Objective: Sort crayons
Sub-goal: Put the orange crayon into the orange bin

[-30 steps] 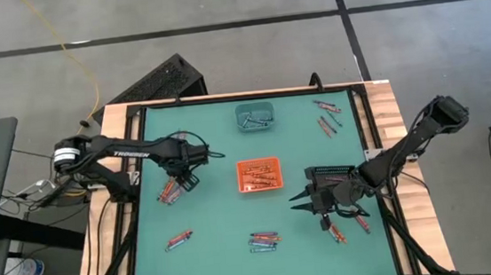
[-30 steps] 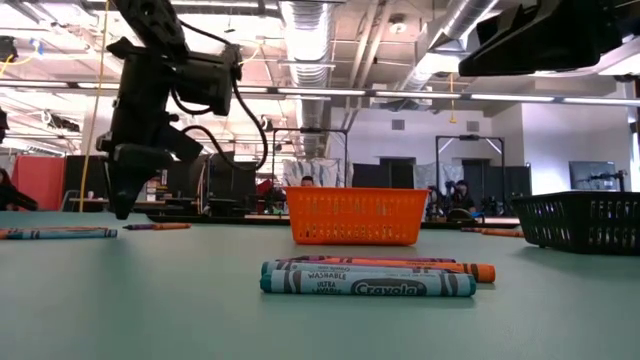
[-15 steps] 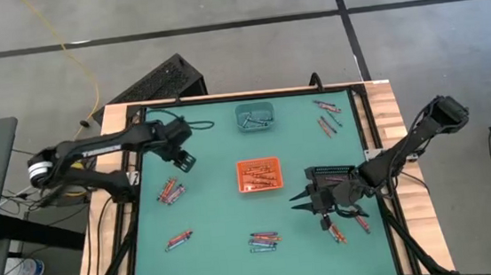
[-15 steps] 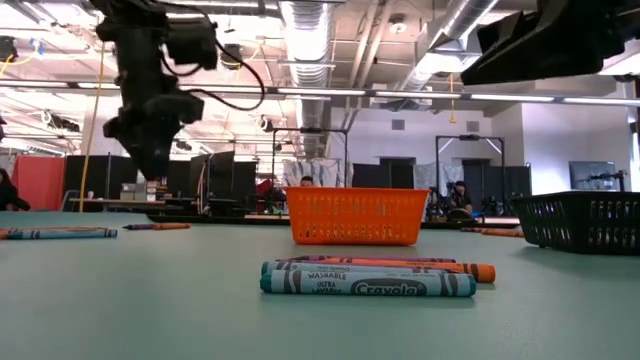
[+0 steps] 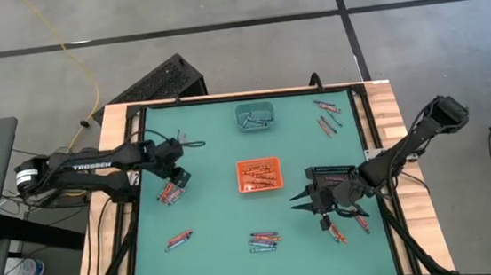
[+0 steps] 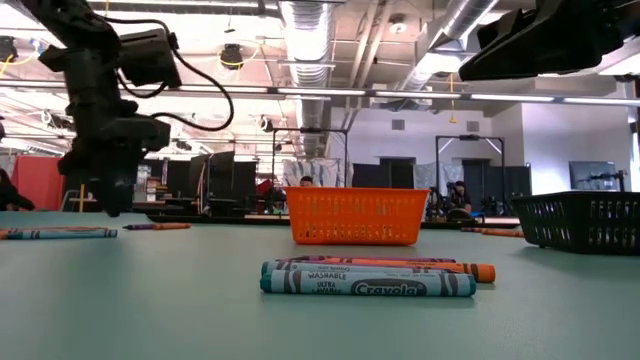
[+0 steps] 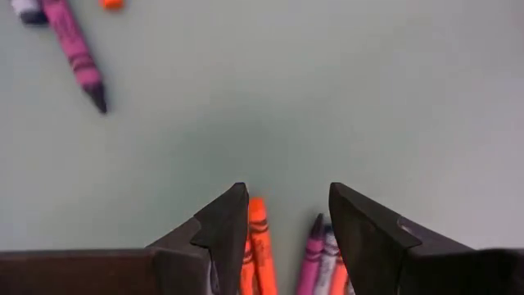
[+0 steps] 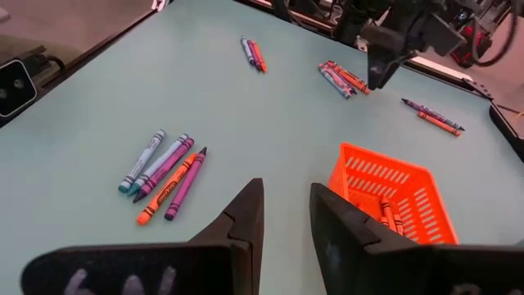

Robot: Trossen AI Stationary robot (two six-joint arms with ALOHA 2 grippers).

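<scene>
The left gripper (image 5: 178,174) is held low over the table's left side, fingers apart; the right gripper (image 5: 299,201) is parked mid-right, fingers parted.

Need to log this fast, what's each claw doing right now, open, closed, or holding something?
Left claw: open, empty, over a crayon cluster.
Right claw: open, empty, beside the orange tray.

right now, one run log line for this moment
left gripper: open, over crayon pile | right gripper: open, empty | orange basket: holds crayons
</scene>
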